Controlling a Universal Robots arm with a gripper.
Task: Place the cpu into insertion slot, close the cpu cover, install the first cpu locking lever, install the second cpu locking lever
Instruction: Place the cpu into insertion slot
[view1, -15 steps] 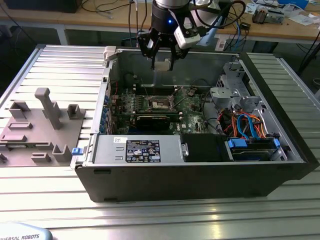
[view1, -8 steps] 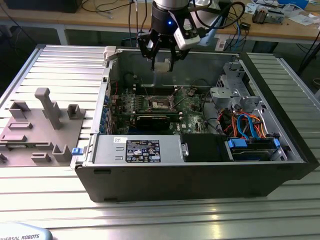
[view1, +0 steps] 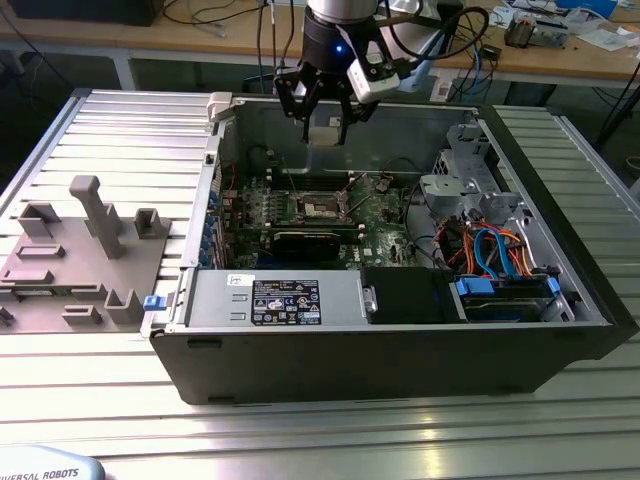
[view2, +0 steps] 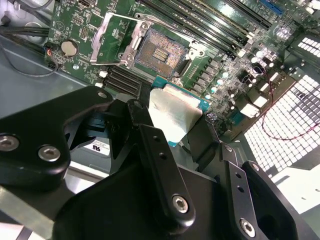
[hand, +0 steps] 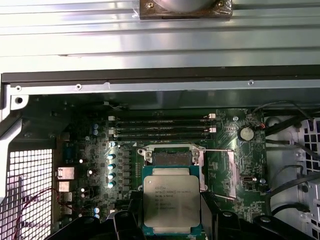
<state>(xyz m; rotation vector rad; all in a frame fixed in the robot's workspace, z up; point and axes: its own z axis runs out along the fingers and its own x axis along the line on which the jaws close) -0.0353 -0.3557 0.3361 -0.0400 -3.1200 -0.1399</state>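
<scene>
Silver cpu (hand: 171, 202) gripped betw fingers (view2: 150, 145), insertion slot (view2: 159, 50) uncovered below.

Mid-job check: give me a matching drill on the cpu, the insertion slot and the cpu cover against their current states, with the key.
Things:
1. flat square silver-grey cpu
2. dark square insertion slot with a silver rim
3. thin silver metal-frame cpu cover

States:
A. swung open, tilted up beside the recess
B. empty, contacts exposed
C. clamped in the black gripper, above the green circuit board

Pairs: 1-C, 2-B, 3-A.
</scene>
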